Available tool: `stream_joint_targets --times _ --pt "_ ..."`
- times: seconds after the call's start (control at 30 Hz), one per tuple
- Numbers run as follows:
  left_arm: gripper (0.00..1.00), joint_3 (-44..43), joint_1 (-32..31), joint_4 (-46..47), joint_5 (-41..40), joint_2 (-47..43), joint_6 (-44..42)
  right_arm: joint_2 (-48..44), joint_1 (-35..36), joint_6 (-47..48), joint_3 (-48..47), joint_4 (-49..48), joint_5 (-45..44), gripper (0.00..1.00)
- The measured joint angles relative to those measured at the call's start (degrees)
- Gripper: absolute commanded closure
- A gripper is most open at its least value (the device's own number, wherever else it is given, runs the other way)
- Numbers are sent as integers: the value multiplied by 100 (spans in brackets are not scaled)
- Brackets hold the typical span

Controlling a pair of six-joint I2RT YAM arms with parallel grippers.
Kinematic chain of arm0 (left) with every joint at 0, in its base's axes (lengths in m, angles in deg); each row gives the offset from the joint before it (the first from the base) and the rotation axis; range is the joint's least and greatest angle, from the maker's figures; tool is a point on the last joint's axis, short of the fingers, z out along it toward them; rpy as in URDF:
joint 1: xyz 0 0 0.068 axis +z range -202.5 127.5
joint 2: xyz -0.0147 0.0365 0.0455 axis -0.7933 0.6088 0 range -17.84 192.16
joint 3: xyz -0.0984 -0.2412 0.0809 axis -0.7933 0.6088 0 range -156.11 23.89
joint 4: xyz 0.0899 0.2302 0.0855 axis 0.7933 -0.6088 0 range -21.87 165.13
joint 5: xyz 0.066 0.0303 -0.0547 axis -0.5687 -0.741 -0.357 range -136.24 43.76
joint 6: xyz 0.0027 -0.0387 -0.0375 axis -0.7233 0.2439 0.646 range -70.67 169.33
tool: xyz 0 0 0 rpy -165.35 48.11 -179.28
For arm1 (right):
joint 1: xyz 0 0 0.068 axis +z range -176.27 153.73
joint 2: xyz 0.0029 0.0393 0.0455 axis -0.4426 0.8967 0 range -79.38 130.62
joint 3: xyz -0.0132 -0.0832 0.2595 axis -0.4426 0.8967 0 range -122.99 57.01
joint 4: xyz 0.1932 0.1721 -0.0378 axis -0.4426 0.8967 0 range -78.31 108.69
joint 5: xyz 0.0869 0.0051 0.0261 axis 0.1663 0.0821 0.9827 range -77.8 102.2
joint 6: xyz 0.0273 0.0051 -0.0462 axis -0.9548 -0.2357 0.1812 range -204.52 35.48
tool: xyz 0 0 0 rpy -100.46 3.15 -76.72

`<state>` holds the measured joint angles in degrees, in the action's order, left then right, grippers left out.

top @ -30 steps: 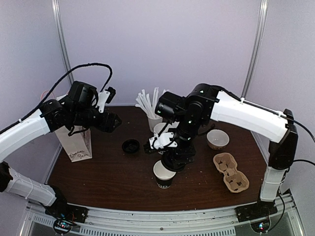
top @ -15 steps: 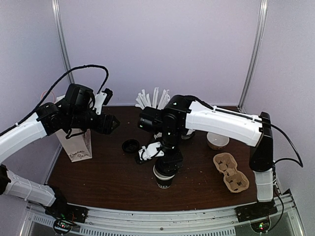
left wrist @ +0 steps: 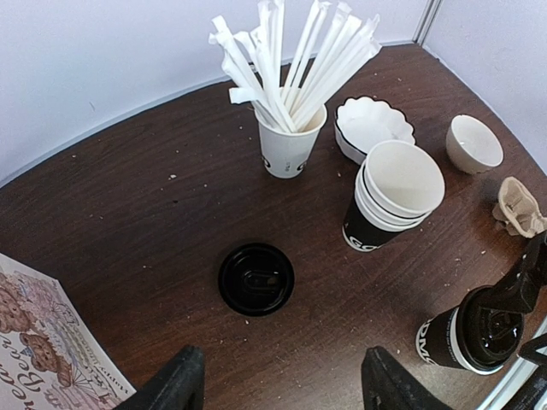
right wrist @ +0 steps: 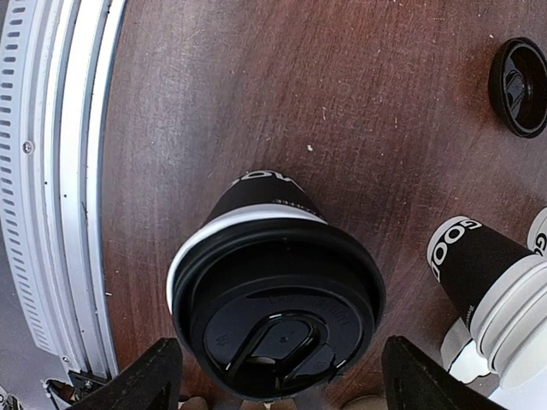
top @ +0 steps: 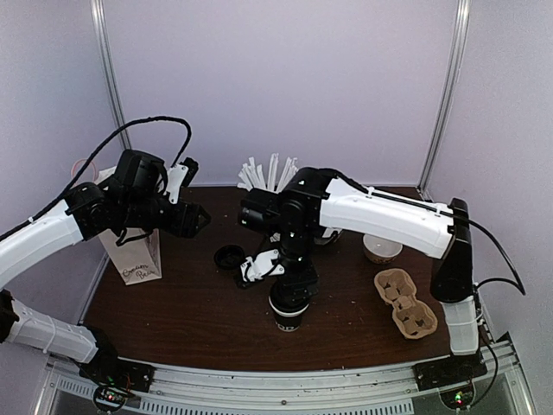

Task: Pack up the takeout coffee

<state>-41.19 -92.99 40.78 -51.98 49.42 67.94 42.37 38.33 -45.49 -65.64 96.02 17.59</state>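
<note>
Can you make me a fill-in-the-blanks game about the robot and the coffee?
The takeout coffee has a black ____ on top.
The right claw above it is ____, not shut.
The white cup at the back holds wrapped ____.
Missing words: lid, open, straws.

Dark brown wood-grain tabletop (top: 190, 320), far edge straight, pale specks scattered over surface. Behind tabletop: plain pale lilac wall (top: 285, 78). Two slim metal posts (top: 105, 60) rising near tabletop's far corners. Along tabletop's near edge: ribbed aluminium rail (top: 285, 382). Light soft, even, no hard shadows on tabletop.
</note>
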Motion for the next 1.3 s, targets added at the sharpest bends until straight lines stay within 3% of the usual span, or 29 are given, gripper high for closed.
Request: stream_joint_targets --times 0.13,0.27,0.4,0.53,0.73,0.97,1.3 --pt "33 0 0 0 83 9 0 -22 0 -13 -4 11 15 5" --pt "32 0 0 0 369 144 28 -310 -13 -2 68 -11 11 3" --pt "34 4 0 96 933 385 199 -1115 -234 -17 210 -17 179 9" --pt "36 13 -9 372 1539 610 417 -2177 -1019 -247 511 -343 662 14" --pt "38 70 -179 940 2251 1137 831 -3357 -2079 -1226 2507 -1646 1401 22" --pt "38 70 -623 1224 2570 1904 1233 -3250 -2232 -2295 4205 -2645 2332 30" --pt "41 94 -920 1580 2706 2371 1670 -2555 -2310 -2994 4389 -3335 3338 41"
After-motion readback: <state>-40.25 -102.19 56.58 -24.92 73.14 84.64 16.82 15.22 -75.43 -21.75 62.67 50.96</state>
